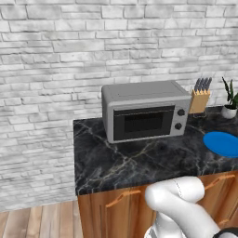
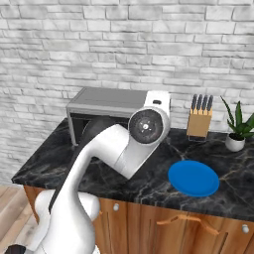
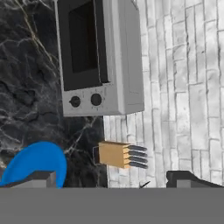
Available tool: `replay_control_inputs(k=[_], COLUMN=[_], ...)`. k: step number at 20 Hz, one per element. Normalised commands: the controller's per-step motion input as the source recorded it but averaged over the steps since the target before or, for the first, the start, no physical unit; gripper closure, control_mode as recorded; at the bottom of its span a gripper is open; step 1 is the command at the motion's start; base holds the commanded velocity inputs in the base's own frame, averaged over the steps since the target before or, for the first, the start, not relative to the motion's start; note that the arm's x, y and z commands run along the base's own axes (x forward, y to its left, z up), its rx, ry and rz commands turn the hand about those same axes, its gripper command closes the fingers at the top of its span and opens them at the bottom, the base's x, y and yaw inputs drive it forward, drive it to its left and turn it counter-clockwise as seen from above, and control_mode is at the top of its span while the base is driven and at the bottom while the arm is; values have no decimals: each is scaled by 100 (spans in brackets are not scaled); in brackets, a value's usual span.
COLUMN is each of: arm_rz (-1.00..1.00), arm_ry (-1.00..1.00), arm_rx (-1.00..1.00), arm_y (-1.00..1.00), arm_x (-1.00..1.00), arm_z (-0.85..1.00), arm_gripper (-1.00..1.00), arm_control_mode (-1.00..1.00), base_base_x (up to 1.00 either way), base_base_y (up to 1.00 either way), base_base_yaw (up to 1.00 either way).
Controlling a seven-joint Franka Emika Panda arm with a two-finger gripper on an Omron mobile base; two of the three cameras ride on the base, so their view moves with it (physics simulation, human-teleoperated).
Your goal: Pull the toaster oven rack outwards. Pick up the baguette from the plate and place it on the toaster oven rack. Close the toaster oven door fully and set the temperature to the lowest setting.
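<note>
The toaster oven (image 1: 145, 110) stands at the back of the dark marble tabletop (image 1: 121, 162) against the brick wall, its toaster oven door (image 1: 143, 122) shut over the dark cavity. The blue plate (image 2: 193, 177) lies bare on the tabletop, well to the oven's right and in front of the knife block (image 2: 199, 119). The pincer (image 3: 113, 178) hangs above the tabletop, spread wide and holding nothing.

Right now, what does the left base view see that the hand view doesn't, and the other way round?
Left base view adds: the potted plant, the wooden floor and the brown cabinet fronts under the counter.
Hand view adds: the open end effector, its two dark tips at the bottom.
Both share: the grey toaster oven with its two knobs, the knife block, the blue plate, the dark marble counter and the white brick wall.
</note>
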Motion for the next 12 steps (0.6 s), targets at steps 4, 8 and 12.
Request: replay_control_inputs(k=[4,8,12], arm_rz=[8,2,7], arm_ry=[-4,-17,-1], arm_rx=[4,14,14], arm_y=[20,16,15], arm_x=[0,10,44], arm_z=[-98,-69,-32], arm_gripper=[-100,-100,-100], arm_control_mode=[-100,-100,-100], base_base_x=[0,0,0], base_base_y=[0,0,0], base_base_yaw=[0,0,0])
